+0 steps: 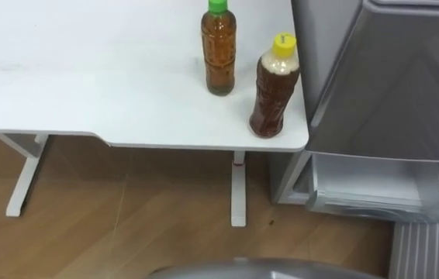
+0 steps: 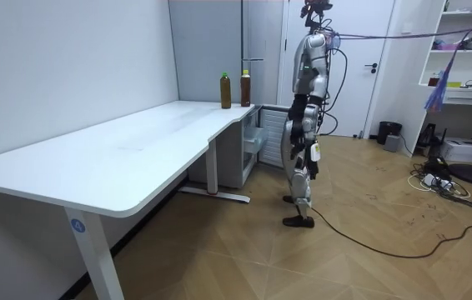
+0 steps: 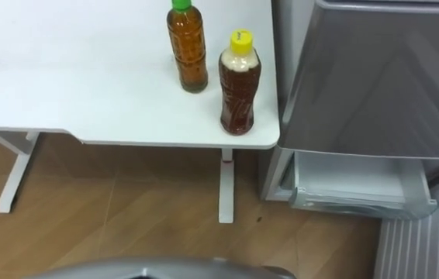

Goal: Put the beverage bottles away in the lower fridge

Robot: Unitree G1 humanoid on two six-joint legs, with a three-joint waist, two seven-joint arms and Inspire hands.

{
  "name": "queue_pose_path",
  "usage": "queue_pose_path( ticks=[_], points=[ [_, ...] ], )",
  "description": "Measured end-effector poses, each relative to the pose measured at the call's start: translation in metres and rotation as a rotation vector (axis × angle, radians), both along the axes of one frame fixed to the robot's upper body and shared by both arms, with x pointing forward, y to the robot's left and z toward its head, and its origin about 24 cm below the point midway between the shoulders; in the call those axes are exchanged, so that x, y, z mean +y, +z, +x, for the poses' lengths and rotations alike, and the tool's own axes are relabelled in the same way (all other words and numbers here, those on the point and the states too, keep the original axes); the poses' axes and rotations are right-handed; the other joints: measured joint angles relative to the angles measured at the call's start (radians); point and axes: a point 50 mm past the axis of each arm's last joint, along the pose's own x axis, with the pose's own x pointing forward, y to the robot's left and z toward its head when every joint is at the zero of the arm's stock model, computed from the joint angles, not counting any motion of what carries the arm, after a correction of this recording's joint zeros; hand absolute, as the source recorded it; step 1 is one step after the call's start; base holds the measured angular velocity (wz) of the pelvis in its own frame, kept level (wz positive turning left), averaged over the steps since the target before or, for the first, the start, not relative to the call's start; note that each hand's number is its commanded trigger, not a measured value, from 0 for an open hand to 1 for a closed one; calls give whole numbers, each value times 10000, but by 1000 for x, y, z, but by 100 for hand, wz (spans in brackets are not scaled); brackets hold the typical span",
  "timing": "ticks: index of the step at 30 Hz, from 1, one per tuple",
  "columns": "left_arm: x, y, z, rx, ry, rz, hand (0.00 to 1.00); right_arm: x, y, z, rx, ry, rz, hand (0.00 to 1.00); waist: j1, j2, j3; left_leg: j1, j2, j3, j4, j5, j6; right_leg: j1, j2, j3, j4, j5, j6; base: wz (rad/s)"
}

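White tabletop (image 1: pixel 88 77) beside a grey fridge (image 1: pixel 390 77) with its lower drawer (image 1: pixel 375 190) pulled out. Green-capped bottle (image 1: pixel 219 50) and yellow-capped bottle (image 1: pixel 274 89) stand upright near the corner, well apart from the left hand (image 2: pixel 313 152) hanging at the hip; whether its fingers are apart or together cannot be told.

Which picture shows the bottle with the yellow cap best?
The right eye view: the yellow-capped bottle stands close and whole. The left eye view shows much the same; the room view shows it tiny, far off.
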Motion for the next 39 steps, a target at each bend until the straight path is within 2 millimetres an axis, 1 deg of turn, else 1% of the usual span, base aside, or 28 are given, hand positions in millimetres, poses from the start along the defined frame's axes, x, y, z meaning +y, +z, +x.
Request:
queue_pose_path(
  ticks=[1, 3, 4, 5, 6, 9, 12, 13, 15, 16, 18, 19, 21, 22, 24, 25, 27, 28, 29, 30, 31, 33, 34, 36, 37, 39],
  points=[
    [5, 2, 3, -325, 653, 280, 0, -1, 0, -1, -18, 5, -14, 0, 38, 9, -3, 11, 0, -6, -18, -1, 1, 9, 0, -12, 4, 0, 0, 0],
    [19, 9, 23, -1572, 2841, 970, 0, -4, 1, -2, -80, 10, -83, 0, 164, 111, -11, 147, 14, 43, -215, -25, 36, 8, 44, 21, 19, 28, 12, -7],
    [22, 10, 27, -1743, 3312, 1042, 0, -4, 1, -1, -109, 20, -105, 0, 185, 146, -16, 143, 16, 58, -241, -29, 42, 9, 46, 38, 19, 57, 13, -14],
    [26, 13, 32, -2029, 4255, 1155, 0, -6, 2, -1, -154, 34, -137, 0, 169, 208, -41, 134, 8, 35, -266, -40, 62, 7, 42, 36, 24, 78, 21, -7],
    [30, 16, 39, -2248, 4844, 1292, 0, -7, 2, -2, -230, 32, -176, 0, 159, 232, -47, 109, -2, 30, -263, -50, 79, -11, 36, 37, 23, 85, 32, 0],
    [38, 23, 52, -2623, 6009, 1686, 0, -10, 3, -1, -443, 168, -297, 0, 137, 316, -95, -47, -14, 52, -239, -55, 87, -179, 12, 13, 141, 89, 37, 0],
    [45, 31, 61, -2896, 6856, 2004, 0, -11, 3, 0, -701, 448, -337, 0, 154, 324, -118, -164, -14, 63, -171, -54, 87, -304, 0, -4, 194, 81, 28, 0],
    [47, 33, 63, -2963, 6926, 2087, 0, -11, 4, 1, -740, 554, -350, 0, 157, 364, -148, -190, -18, 61, -147, -54, 87, -326, -5, -5, 192, 80, 28, 0],
    [54, 43, 74, -3299, 7073, 2442, 0, -12, 4, 3, -900, 951, -395, 0, 183, 376, -174, -220, -23, 63, -134, -52, 88, -392, -9, 5, 180, 81, 27, 0],
    [57, 47, 78, -3424, 7079, 2566, 0, -12, 4, 4, -924, 1114, -403, 0, 181, 356, -188, -212, -26, 63, -132, -53, 89, -391, -9, 14, 177, 81, 27, 0],
    [68, 63, 92, -3927, 6964, 3086, 0, -12, 4, 7, -1111, 1556, -442, 0, 228, 330, -181, -197, -26, 43, -118, -53, 88, -386, -13, 17, 177, 81, 27, -2],
    [71, 68, 95, -4022, 6839, 3281, 0, -12, 4, 8, -1167, 1604, -456, 0, 233, 319, -178, -193, -25, 37, -117, -52, 88, -379, -12, 15, 175, 81, 27, 0],
    [85, 91, 111, -4646, 6493, 4197, 0, -13, 5, 7, -1232, 1600, -493, 0, 235, 303, -172, -173, -25, 27, -118, -53, 89, -377, -10, 26, 147, 81, 27, 0],
    [88, 97, 115, -4815, 6425, 4427, 0, -13, 5, 4, -1175, 1554, -509, 0, 247, 304, -172, -170, -25, 34, -117, -53, 89, -377, -12, 26, 147, 80, 28, 0],
    [95, 124, 131, -5551, 5900, 5485, 0, -12, 5, 1, -1160, 1488, -505, 0, 247, 300, -165, -160, -24, 55, -129, -53, 89, -399, -10, 44, 165, 80, 28, 0],
    [96, 131, 134, -5756, 5765, 5742, 0, -12, 5, 1, -1161, 1480, -486, 0, 250, 302, -166, -164, -23, 54, -138, -53, 89, -412, -9, 45, 171, 79, 28, 0],
    [100, 155, 144, -6462, 5243, 6625, 0, -12, 5, 1, -1187, 1414, -426, 0, 240, 292, -158, -182, -19, 36, -158, -53, 89, -440, -6, 46, 184, 79, 28, -2],
    [101, 159, 146, -6611, 5122, 6812, 0, -11, 5, 1, -1193, 1385, -409, 0, 232, 289, -157, -182, -19, 28, -162, -53, 89, -444, -7, 44, 187, 79, 28, 0],
    [102, 168, 148, -6811, 4896, 7213, 0, -11, 5, 1, -1203, 1353, -347, 0, 222, 280, -153, -183, -18, 22, -165, -53, 89, -445, -5, 41, 192, 79, 28, 0],
    [102, 177, 151, -6954, 4544, 7787, 0, -9, 4, -2, -1164, 1252, -284, 0, 205, 272, -165, -182, -18, 3, -166, -53, 89, -435, -3, 27, 186, 80, 28, 4],
    [102, 182, 152, -7080, 4368, 8051, 0, -8, 4, -3, -1148, 1220, -258, 0, 196, 256, -166, -181, -18, -22, -166, -53, 89, -419, 1, 20, 175, 80, 27, 5],
    [100, 204, 158, -7618, 3561, 9312, 0, -7, 4, -5, -1076, 1177, -186, 0, 203, 207, -173, -171, -19, -40, -163, -53, 89, -374, 8, 22, 170, 93, 21, 2],
    [99, 210, 159, -7799, 3389, 9604, 0, -7, 4, -6, -1063, 1172, -173, 0, 209, 198, -176, -164, -20, -40, -160, -53, 89, -362, 9, 23, 170, 100, 21, 0],
    [96, 232, 163, -8404, 2727, 10738, 0, -6, 4, -7, -1018, 1150, -112, 0, 203, 168, -159, -8, -24, -53, -156, -53, 89, -194, 7, 39, 135, 100, 21, 0],
    [94, 238, 164, -8554, 2566, 11030, 0, -6, 3, -7, -1021, 1139, -86, 0, 186, 154, -159, 29, -26, -69, -150, -53, 89, -141, 7, 39, 116, 98, 22, 0],
    [90, 256, 166, -8862, 1588, 12496, 0, -6, 3, -6, -1122, 1081, -28, 0, 17, 118, -139, 73, -39, -151, -127, -53, 89, -17, 6, 4, -63, 99, 25, 8]
  ],
)
